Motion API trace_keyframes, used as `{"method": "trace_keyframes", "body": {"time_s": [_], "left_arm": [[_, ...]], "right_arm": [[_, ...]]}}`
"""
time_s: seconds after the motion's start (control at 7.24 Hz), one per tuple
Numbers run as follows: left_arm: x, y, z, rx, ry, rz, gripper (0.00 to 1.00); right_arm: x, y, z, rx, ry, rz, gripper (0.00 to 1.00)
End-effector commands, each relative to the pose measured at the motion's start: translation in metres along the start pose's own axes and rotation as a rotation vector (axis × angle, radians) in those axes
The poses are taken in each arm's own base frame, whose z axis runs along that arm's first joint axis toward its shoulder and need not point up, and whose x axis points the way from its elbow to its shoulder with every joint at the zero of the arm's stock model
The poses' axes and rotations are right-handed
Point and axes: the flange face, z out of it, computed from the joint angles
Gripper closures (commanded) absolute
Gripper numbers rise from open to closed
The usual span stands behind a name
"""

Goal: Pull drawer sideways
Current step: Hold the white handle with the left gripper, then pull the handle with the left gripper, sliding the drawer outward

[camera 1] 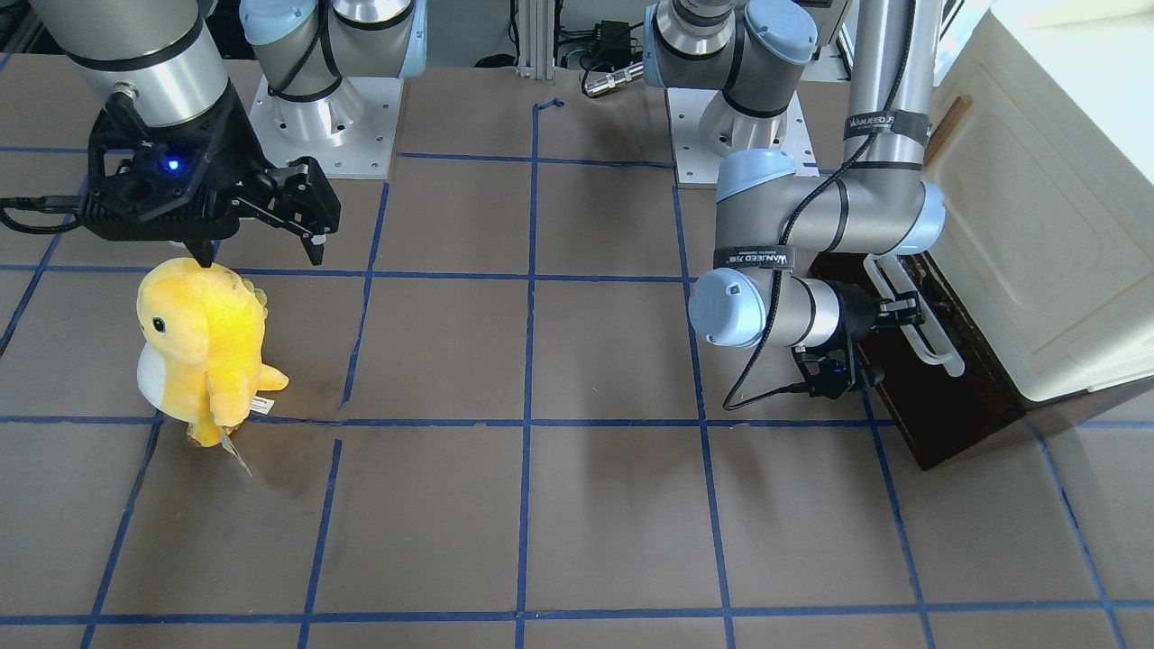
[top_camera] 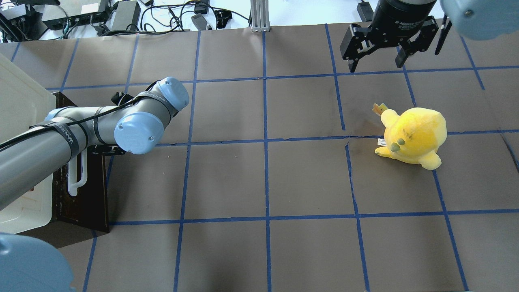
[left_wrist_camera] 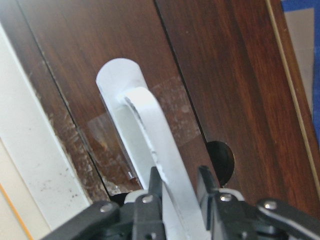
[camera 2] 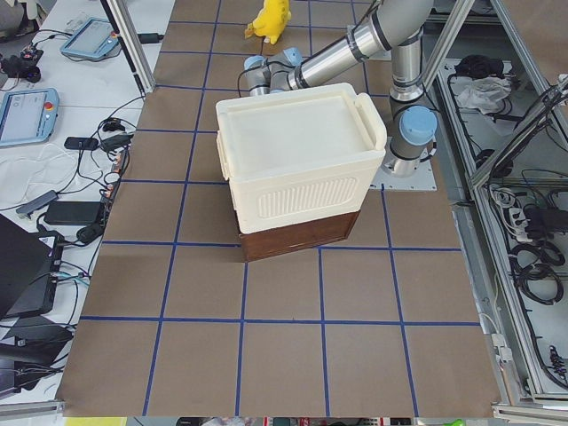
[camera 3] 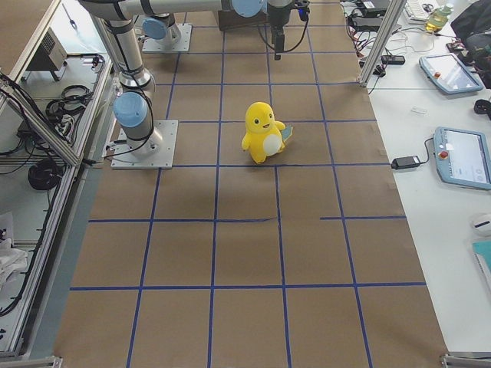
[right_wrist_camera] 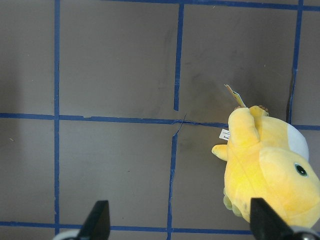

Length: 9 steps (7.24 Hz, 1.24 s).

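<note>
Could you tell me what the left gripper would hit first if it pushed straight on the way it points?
The left gripper grips the white handle; straight on, it would likely meet the dark drawer front just behind, depth unclear.

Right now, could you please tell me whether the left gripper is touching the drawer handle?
Touching: the left wrist view shows both fingers pressed against the white handle.

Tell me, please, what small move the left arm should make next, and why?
Probably a gentle pull sideways, straight away from the cream cabinet. The left tool appears closed on the white bar handle, with one finger on each side of it. No inside of the drawer shows yet, so the grasp seems ready.
</note>
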Motion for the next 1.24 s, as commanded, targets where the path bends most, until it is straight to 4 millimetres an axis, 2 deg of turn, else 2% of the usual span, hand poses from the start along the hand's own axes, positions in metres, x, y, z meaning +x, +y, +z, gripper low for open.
{"method": "trace_keyframes", "body": {"time_s": [0.0, 0.28, 1.11], "left_arm": [[0.006, 0.002, -0.012, 0.024, -0.003, 0.003, 0.71], [0.004, 0.001, -0.018, 0.039, -0.007, 0.000, 0.71], [0.020, 0.006, -0.056, 0.113, -0.016, 0.012, 0.70]], "right_arm": [[0.000, 0.000, 0.000, 0.000, 0.000, 0.000, 0.00], [0.000, 0.000, 0.000, 0.000, 0.000, -0.001, 0.00], [0.000, 0.000, 0.000, 0.000, 0.000, 0.000, 0.00]]}}
